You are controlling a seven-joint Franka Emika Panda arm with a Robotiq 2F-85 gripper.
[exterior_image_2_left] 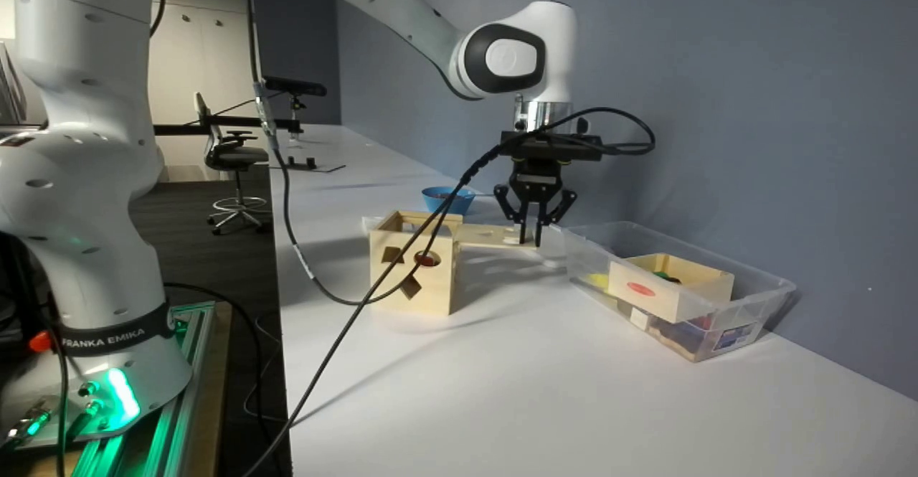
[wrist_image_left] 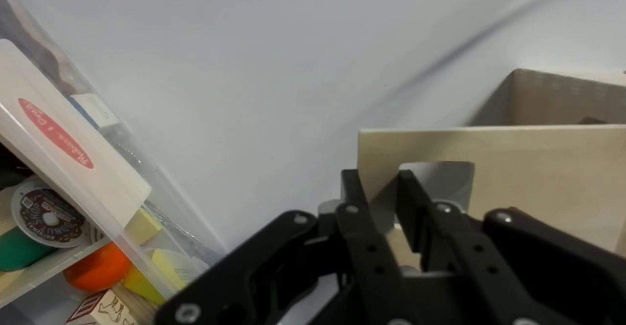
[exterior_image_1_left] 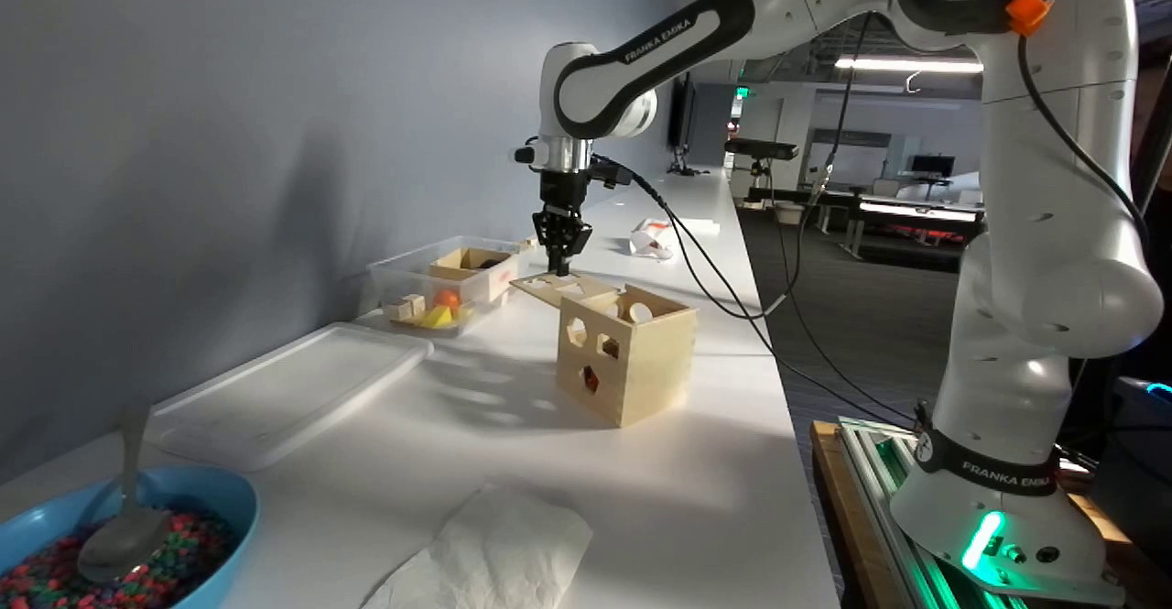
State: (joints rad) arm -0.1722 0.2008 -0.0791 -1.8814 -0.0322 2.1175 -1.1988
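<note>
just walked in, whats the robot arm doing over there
The robot gripper is closed on one end of a flat wooden panel with cut-out holes. The panel juts out beside the open top of a wooden shape-sorter box; whether the two are joined is hard to tell. A clear plastic bin stands nearby with a smaller wooden box in it, and a blue bowl sits farther off on the white tabletop.

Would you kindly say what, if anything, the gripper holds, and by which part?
The gripper holds the wooden shape-sorter lid by the end strip beside a cutout.
</note>
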